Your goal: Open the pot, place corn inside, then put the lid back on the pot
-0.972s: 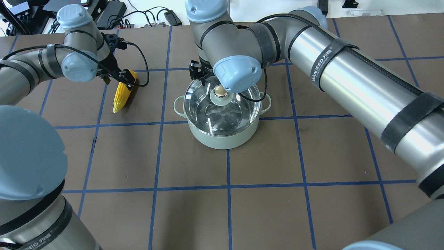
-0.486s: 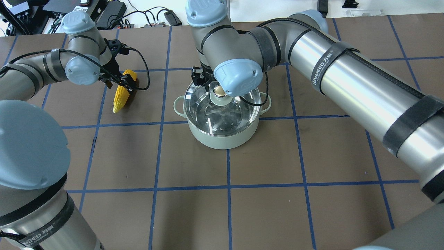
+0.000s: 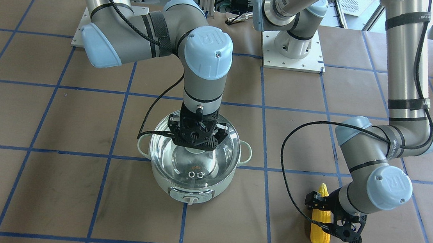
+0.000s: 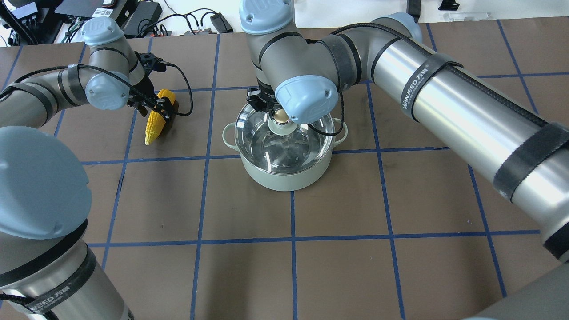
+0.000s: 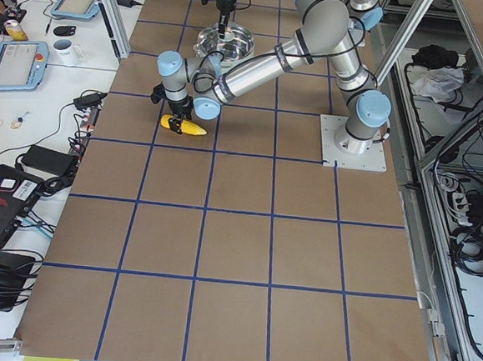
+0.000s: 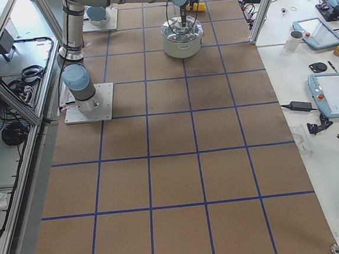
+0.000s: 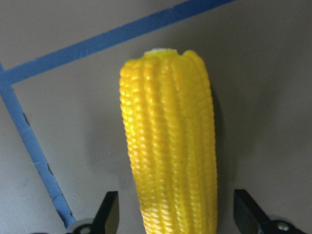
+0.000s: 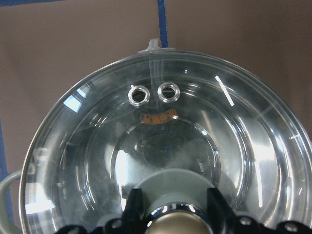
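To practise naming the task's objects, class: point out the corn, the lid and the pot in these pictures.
corn (image 7: 168,141), left wrist view, middle of the cob.
lid (image 8: 161,141), right wrist view, glass dome below the two vent holes.
pot (image 4: 284,180), overhead view, pale green outer wall.

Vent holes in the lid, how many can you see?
2: one vent hole and the other right beside it, in the lid near the pot's front knob.

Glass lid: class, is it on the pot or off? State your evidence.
On. The glass lid sits level over the pot, covering its rim all round; the right gripper straddles the knob, lid not yet lifted.
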### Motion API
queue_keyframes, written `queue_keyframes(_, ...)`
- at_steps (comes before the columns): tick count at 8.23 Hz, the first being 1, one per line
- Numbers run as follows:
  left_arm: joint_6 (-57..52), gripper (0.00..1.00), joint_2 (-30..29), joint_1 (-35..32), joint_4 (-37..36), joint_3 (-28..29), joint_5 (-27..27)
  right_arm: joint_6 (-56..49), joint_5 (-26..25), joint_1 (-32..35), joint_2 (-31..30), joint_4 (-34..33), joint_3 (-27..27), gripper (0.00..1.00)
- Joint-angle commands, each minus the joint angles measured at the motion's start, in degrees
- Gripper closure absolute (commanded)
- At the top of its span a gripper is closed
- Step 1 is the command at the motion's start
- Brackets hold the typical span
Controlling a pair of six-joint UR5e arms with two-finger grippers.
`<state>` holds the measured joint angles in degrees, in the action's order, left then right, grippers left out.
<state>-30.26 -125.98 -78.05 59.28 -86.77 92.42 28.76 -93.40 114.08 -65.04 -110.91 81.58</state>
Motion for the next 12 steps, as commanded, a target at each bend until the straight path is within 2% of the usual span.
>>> queue_keyframes(1, 1.5, 0.24, -0.1, 0.0, 0.1, 0.0, 0.0, -1.5, 0.0, -0.4, -1.3, 0.3, -0.4, 1.0)
queue_keyframes(2, 1.3, 0.56, 0.0, 0.0, 0.2, 0.0, 0.0, -3.3, 0.5, -1.4, -3.2, 1.0, -0.8, 1.0)
queue_keyframes(3, 1.4, 0.9, 0.0, 0.0, 0.5, 0.0, 0.0, -6.0, 1.1, -3.2, -5.9, 4.4, -1.6, 1.0)
queue_keyframes(4, 1.4, 0.99, 0.3, 0.0, 0.6, 0.0, 0.0, -11.5, 1.2, -7.7, -8.9, 8.7, -2.0, 1.0)
queue_keyframes(6, 4.1, 1.0, 2.6, 0.1, 1.9, 0.5, 0.3, -21.6, 3.5, -16.5, -13.7, 14.8, -1.9, 1.0)
queue_keyframes(8, 17.1, 1.0, 9.8, -0.8, 11.4, 1.3, 0.8, -29.1, 2.9, -22.8, -16.8, 19.3, -2.0, 1.0)
queue_keyframes(10, 25.1, 1.0, 15.0, -5.7, 13.1, 2.0, 0.3, -37.9, 3.8, -29.8, -18.5, 24.1, -1.8, 1.0)
queue_keyframes(12, 36.3, 1.0, 17.7, -13.2, 13.0, 3.5, -0.4, -42.3, 2.2, -30.3, -18.6, 26.4, -1.8, 1.0)
